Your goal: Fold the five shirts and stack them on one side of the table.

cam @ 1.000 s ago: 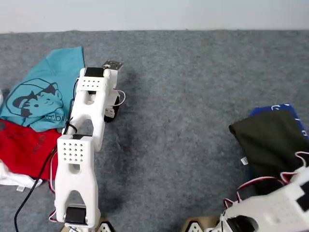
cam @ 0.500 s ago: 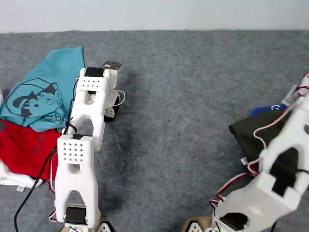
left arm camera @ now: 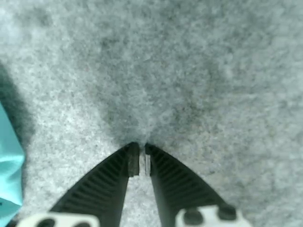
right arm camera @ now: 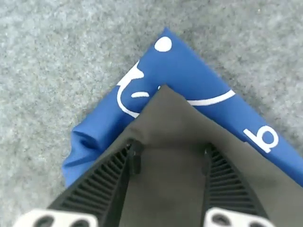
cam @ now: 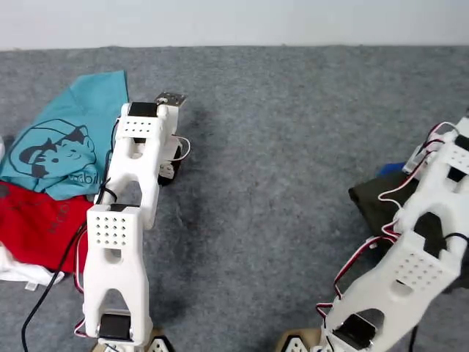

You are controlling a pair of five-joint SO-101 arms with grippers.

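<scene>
I am hovering my open right gripper (right arm camera: 171, 153) directly above the dark shirt (right arm camera: 165, 123) at the table's (cam: 293, 147) right edge; my left gripper (left arm camera: 139, 158) is sitting closed, empty.

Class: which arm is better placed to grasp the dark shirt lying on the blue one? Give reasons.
Right: the right gripper, open, hangs over the dark shirt. The left gripper is shut above the grey mat beside the teal shirt.
</scene>
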